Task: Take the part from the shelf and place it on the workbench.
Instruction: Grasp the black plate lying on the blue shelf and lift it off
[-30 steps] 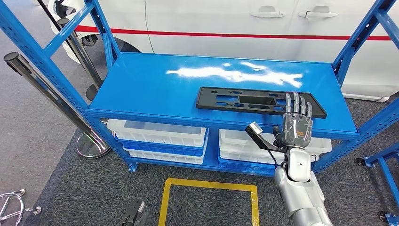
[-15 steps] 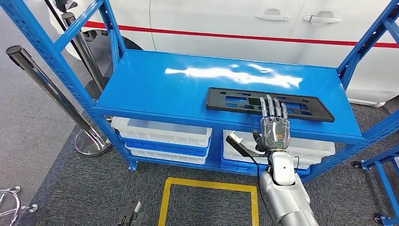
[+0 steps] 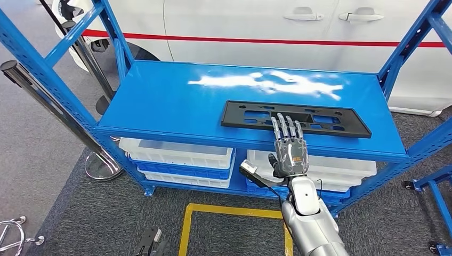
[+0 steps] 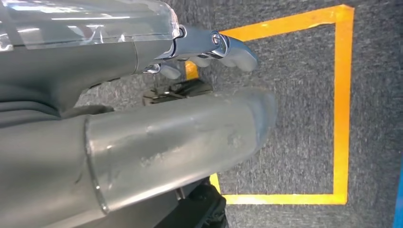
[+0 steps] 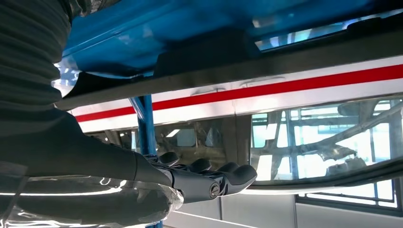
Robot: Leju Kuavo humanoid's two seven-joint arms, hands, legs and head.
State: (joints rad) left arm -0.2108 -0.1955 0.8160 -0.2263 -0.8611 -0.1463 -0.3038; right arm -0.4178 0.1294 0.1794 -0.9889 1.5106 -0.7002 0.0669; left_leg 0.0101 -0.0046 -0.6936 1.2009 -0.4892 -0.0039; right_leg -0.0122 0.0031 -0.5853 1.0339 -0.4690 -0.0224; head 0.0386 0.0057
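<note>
The part (image 3: 320,128) is a long flat black plate with cut-outs, lying on the right half of the blue shelf top (image 3: 170,101) near its front edge. My right hand (image 3: 290,148) is raised in front of that edge with its fingers straight and spread. Its tips reach over the plate's near edge around the middle, and it holds nothing. The right wrist view looks along those dark fingers (image 5: 209,179) toward the shelf and the car. My left hand (image 4: 142,142) hangs low over the floor, thumb and fingers apart, with nothing in it.
White bins (image 3: 178,152) sit on the lower shelf level. Blue uprights (image 3: 410,42) frame the shelf on both sides. A white car with a red stripe (image 3: 266,21) stands behind it. A chrome post (image 3: 48,98) leans at the left. A yellow tape square (image 3: 186,224) marks the carpet.
My right hand has moved left along the plate's front edge, from its right end to about its middle. The camera swayed a little; the plate has not moved.
</note>
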